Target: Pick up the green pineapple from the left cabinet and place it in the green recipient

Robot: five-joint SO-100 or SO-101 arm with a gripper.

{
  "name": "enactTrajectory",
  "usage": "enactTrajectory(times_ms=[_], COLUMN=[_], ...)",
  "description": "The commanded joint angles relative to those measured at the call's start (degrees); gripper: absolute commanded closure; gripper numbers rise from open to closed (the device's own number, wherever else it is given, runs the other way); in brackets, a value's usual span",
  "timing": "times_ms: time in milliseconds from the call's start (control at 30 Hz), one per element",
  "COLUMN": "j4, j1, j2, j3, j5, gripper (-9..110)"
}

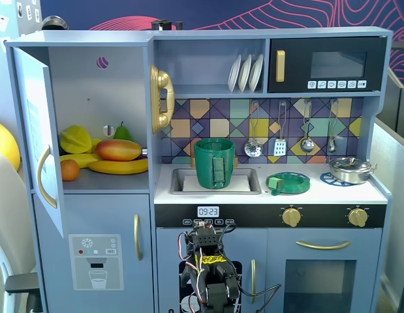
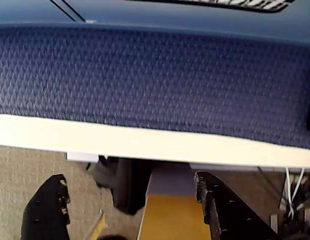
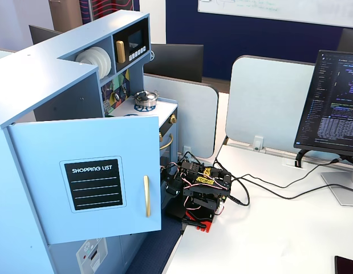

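The left cabinet (image 1: 123, 88) stands open, its door (image 1: 33, 124) swung out; the door also shows in a fixed view (image 3: 56, 148). Inside lie yellow, orange and red fruit. A smooth green fruit with a thin stem (image 1: 123, 133) peeks from behind them. The green pineapple does not show. The green recipient (image 1: 215, 163), a ribbed dark green cup, stands in the sink. My arm (image 1: 211, 274) is folded low in front of the kitchen, far below both. In the wrist view my gripper (image 2: 129, 200) is open and empty, over carpet and a blue panel.
A flat green dish (image 1: 288, 182) and a small steel pot (image 1: 350, 169) sit on the counter right of the sink (image 1: 182, 186). A yellow toy phone (image 1: 161, 98) hangs beside the cabinet. Cables trail from the arm's base (image 3: 199, 191) across the white desk.
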Motion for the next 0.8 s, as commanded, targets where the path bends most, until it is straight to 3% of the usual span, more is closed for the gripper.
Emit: enactTrajectory(times_ms=[0, 133, 767], j4=[6.8, 12.7, 12.0], j1=[-0.6, -0.5, -3.6], j2=[-0.4, -0.3, -0.3], j3=[-0.4, -0.3, -0.3], j5=[1.1, 4.2, 8.1], gripper=[80, 83, 88])
